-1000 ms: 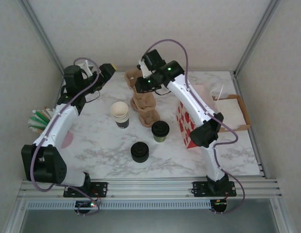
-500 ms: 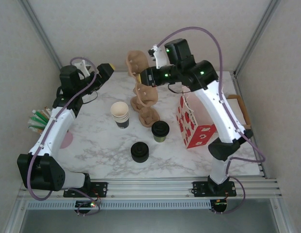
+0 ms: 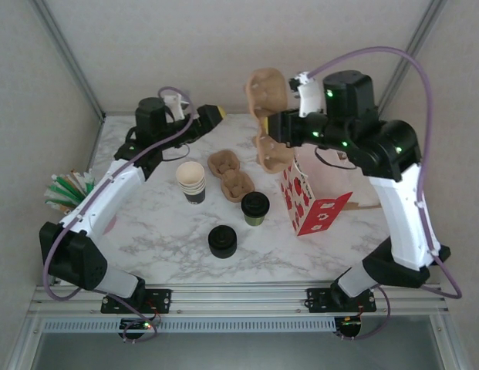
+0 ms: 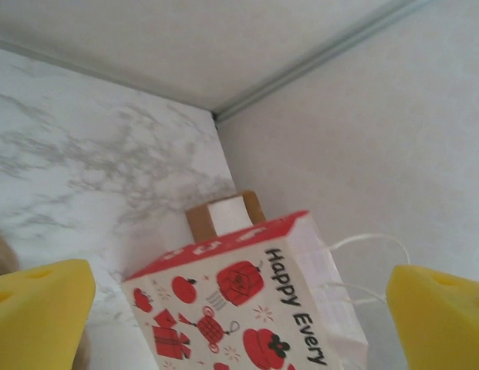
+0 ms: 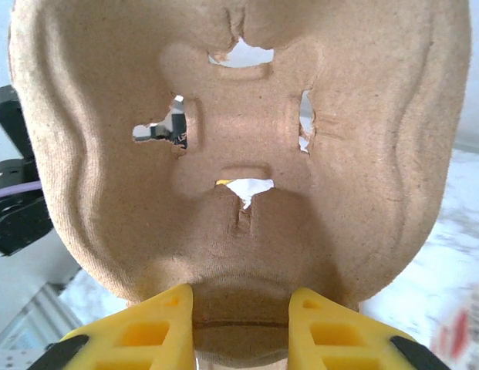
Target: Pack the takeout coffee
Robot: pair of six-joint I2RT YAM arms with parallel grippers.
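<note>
The takeout coffee point(image 3: 255, 208) stands lidded on the surface, beside the red gift bag point(image 3: 308, 202) — untouched. Our right jaws clench the pulp carrier point(image 3: 268, 91) by its narrow middle, raised near that bag; left jaws hang released. We'd tip it level, lower it flat — then the cup seats cleanly.

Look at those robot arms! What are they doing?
The right gripper is pinching a brown cardboard cup carrier and holding it up in the air near the red gift bag. The left gripper is open at the far side of the table, holding nothing. The lidded coffee cup stands on the table, not packed yet.
</note>
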